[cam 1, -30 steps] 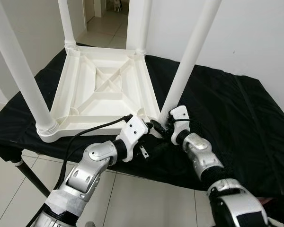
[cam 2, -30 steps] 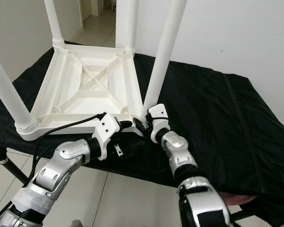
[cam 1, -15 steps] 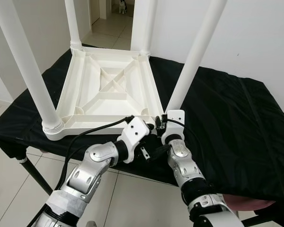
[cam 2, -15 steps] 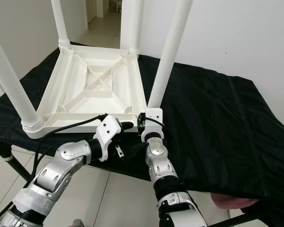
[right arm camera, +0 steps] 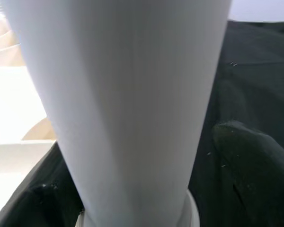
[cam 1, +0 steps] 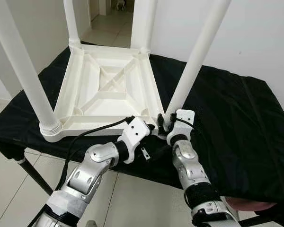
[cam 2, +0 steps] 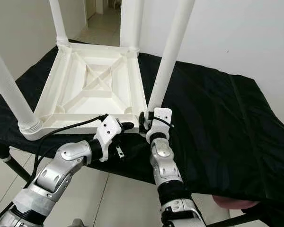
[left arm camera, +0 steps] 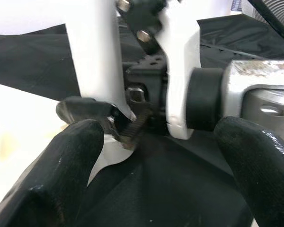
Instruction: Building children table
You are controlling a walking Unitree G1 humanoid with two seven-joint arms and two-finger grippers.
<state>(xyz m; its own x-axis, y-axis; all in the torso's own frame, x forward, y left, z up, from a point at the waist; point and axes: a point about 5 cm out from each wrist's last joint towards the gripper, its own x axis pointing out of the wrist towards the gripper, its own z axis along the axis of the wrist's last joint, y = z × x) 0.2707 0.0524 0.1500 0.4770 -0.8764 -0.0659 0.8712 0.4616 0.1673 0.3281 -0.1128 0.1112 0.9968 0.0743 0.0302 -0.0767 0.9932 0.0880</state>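
black cloth (cam 1: 236,118) | ribbed white plastic table (cam 1: 109,90) upturned | round leg (cam 1: 191,61)

White children's table (cam 1: 106,90) lies upside down, four legs upright.

Upturned white table (cam 2: 92,80) on black cloth (cam 2: 217,118); both hands at near-right leg (cam 2: 170,52) base.

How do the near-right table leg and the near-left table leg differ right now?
The near-right leg leans and has both tools at its base: the right tool around it, the left tool beside it. The near-left leg has no tool at its base, where a ribbed collar shows. Both are white tubes rising from the upturned tabletop.
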